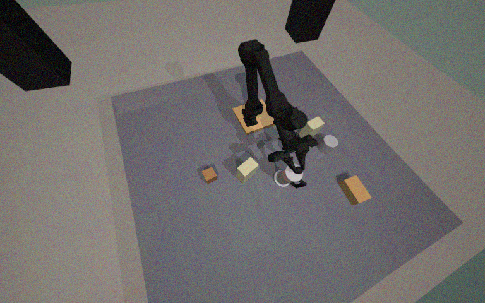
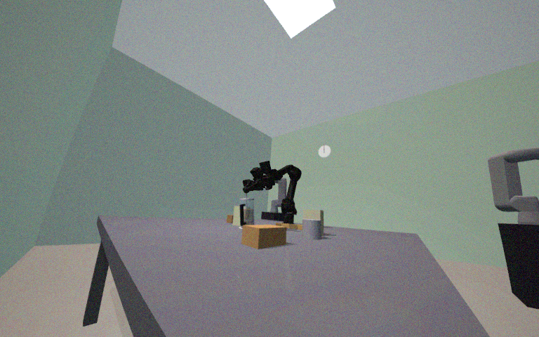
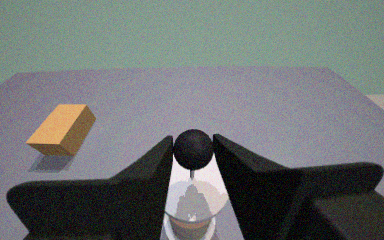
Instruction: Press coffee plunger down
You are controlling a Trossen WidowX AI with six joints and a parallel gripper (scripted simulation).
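The coffee press (image 1: 287, 177) is a clear glass cylinder with a white lid, upright on the grey table. It also shows in the exterior view (image 2: 246, 210) and in the wrist view (image 3: 193, 210), right under the fingers. Its black plunger knob (image 3: 193, 148) sits on a thin rod, a short way above the lid. My gripper (image 3: 192, 140) is shut on the knob, one dark finger on each side. In the top view the gripper (image 1: 295, 167) hangs straight over the press, and the knob is hard to make out there.
An orange box (image 1: 355, 189) lies right of the press; it also shows in the wrist view (image 3: 61, 129). A pale yellow block (image 1: 247, 169) and a small orange cube (image 1: 209, 174) stand to its left. A grey cylinder (image 1: 330, 141) and another pale block (image 1: 311, 126) stand behind.
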